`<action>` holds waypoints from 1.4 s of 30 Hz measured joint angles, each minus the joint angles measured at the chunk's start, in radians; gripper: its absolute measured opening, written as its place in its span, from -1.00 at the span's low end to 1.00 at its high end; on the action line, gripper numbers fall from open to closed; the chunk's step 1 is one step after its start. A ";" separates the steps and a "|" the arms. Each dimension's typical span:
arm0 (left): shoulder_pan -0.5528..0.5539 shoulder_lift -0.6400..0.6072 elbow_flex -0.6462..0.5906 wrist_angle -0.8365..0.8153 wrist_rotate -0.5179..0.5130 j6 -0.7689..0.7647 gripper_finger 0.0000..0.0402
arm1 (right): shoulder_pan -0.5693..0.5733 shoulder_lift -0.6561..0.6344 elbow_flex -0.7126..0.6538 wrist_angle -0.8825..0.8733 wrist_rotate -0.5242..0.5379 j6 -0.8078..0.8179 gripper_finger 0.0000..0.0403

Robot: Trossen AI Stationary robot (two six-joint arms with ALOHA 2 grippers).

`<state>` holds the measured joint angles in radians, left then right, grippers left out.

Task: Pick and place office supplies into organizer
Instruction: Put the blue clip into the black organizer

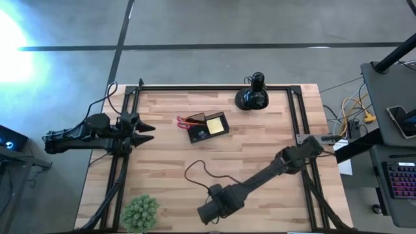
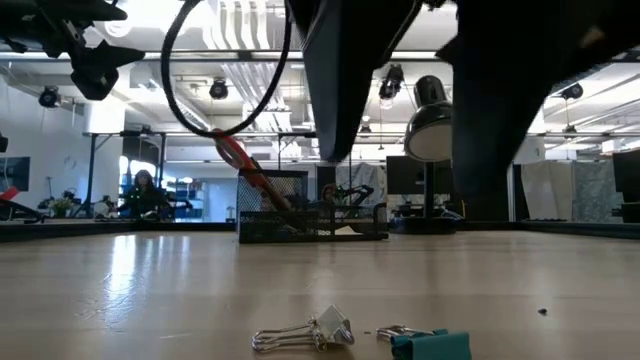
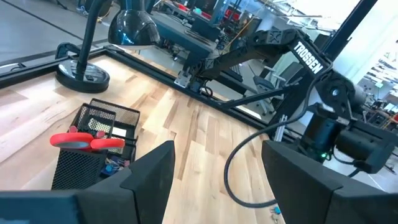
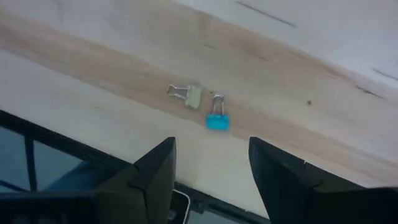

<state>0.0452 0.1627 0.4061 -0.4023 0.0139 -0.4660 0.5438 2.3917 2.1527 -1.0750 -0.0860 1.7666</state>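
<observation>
Reading "TROSSEN" in white capitals, running along the dark upper link of the right arm (image 3: 309, 57) as seen from the left wrist view. Finding no other legible lettering: nothing readable on the organizer (image 3: 93, 146), on the yellow sticky-note pad (image 1: 216, 125), on the binder clips (image 4: 204, 106), or on the lamp (image 1: 252, 94). Noting small glowing marks on the housing at that arm's wrist, too small for making out as characters. Seeing screens and fixtures in the room beyond the table in the low view, all too distant for picking out any text, numbers or signs.
</observation>
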 joint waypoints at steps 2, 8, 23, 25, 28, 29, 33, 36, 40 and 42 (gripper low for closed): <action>0.000 0.000 0.000 0.000 0.000 0.000 0.13 | 0.001 0.000 -0.029 0.048 -0.007 -0.014 -0.05; 0.000 -0.001 0.000 0.000 0.000 -0.001 0.13 | 0.001 0.001 -0.118 0.102 -0.075 -0.032 -0.05; 0.000 0.000 0.000 0.000 0.000 -0.002 0.13 | -0.005 0.064 -0.076 0.188 -0.145 -0.045 -0.05; 0.000 0.000 0.000 0.000 0.000 -0.002 0.13 | -0.006 0.069 -0.054 0.159 -0.113 -0.042 -0.05; 0.000 0.000 0.000 -0.001 0.000 -0.002 0.13 | -0.009 0.072 -0.023 0.047 -0.084 -0.055 -0.05; 0.000 0.000 0.000 0.000 0.000 -0.002 0.13 | -0.012 0.073 -0.012 -0.014 -0.081 -0.069 -0.05; 0.000 0.000 0.000 0.000 0.000 -0.002 0.13 | -0.017 0.074 0.019 -0.098 -0.076 -0.114 -0.05; 0.000 0.000 0.000 0.000 0.000 -0.002 0.13 | -0.014 0.074 0.035 -0.047 -0.078 -0.116 -0.05; 0.000 -0.001 0.000 0.000 0.000 -0.002 0.13 | -0.013 0.073 0.035 -0.021 -0.081 -0.081 -0.05; 0.000 -0.001 0.000 0.000 0.000 -0.002 0.13 | -0.015 0.073 0.030 -0.031 -0.079 -0.070 -0.06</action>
<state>0.0452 0.1616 0.4061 -0.4026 0.0139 -0.4679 0.5287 2.4649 2.1830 -1.1063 -0.1649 1.6966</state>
